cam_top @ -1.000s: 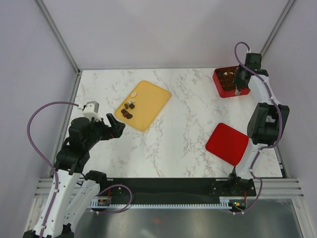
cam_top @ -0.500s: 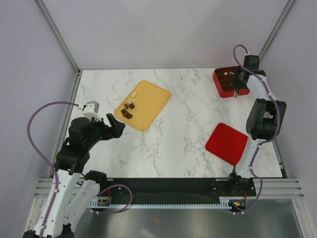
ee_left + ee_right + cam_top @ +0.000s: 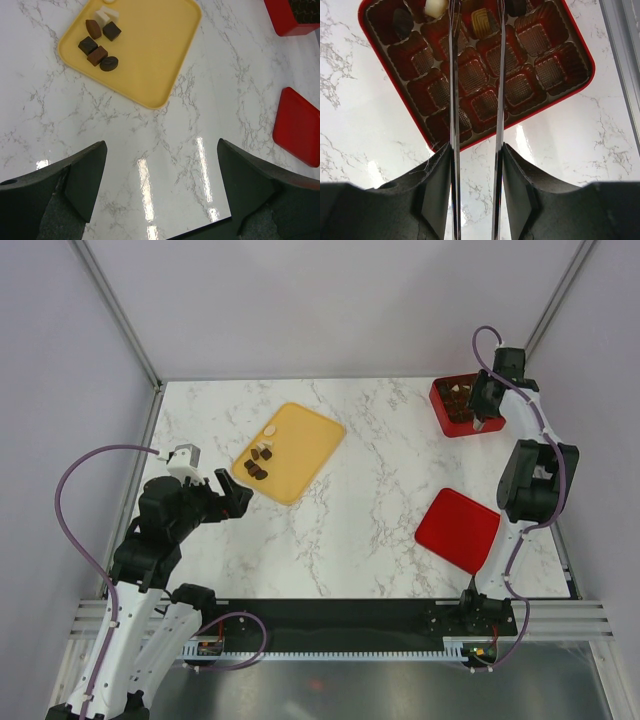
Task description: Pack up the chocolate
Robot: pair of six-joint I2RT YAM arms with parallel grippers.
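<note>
Several chocolate pieces [image 3: 258, 466] lie on the yellow tray [image 3: 300, 445]: dark lumps [image 3: 97, 47] and cream-white ones [image 3: 107, 14], plus one white oval [image 3: 270, 430] apart. My left gripper [image 3: 161, 145] is open and empty, above bare table just short of the tray's near corner [image 3: 228, 495]. My right gripper [image 3: 484, 405] hovers over the red gridded box [image 3: 447, 423] with its thin blades [image 3: 452, 75] parted. A tan piece [image 3: 485, 22] sits in a cell between the blades. A white piece [image 3: 435, 7] and a dark piece [image 3: 402, 22] sit in the box's far row.
A flat red lid [image 3: 458, 530] lies on the table at the right, in front of the box; it also shows in the left wrist view [image 3: 300, 125]. The metal frame rail [image 3: 625, 60] runs close beside the box. Grey walls enclose the marble table [image 3: 380, 470].
My right arm has shifted slightly over the red box. The left arm and the pieces on the tray have not moved.
</note>
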